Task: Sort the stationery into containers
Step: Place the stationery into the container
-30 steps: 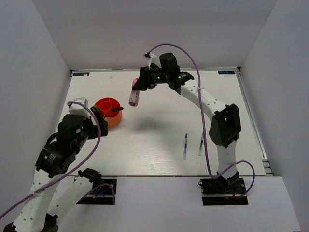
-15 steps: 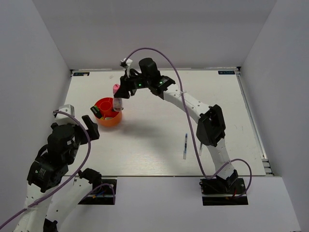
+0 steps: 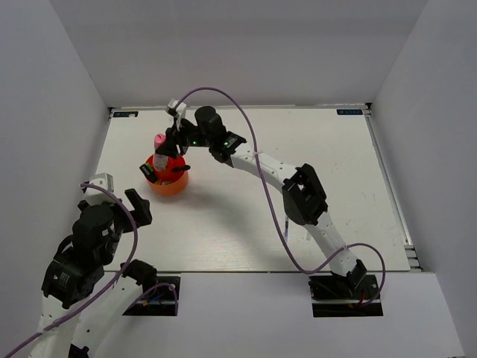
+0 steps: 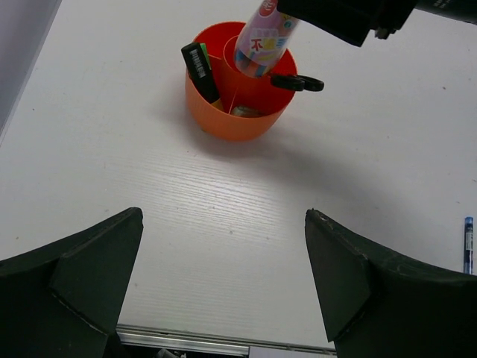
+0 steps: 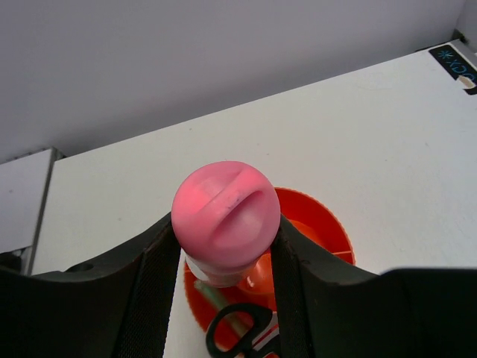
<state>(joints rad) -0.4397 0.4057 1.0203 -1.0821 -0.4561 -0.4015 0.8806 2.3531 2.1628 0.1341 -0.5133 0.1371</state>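
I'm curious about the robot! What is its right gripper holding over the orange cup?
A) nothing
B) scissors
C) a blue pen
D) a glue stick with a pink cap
D: the right gripper is shut on the pink-capped glue stick above the orange cup.

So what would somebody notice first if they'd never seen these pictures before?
The pink-capped glue stick stands out first, pinched in the right claw and tilted over the orange organiser on the left of the table. Inside it sit a black highlighter and scissors whose handle pokes over the rim, and the left claw hangs open nearer the front edge.
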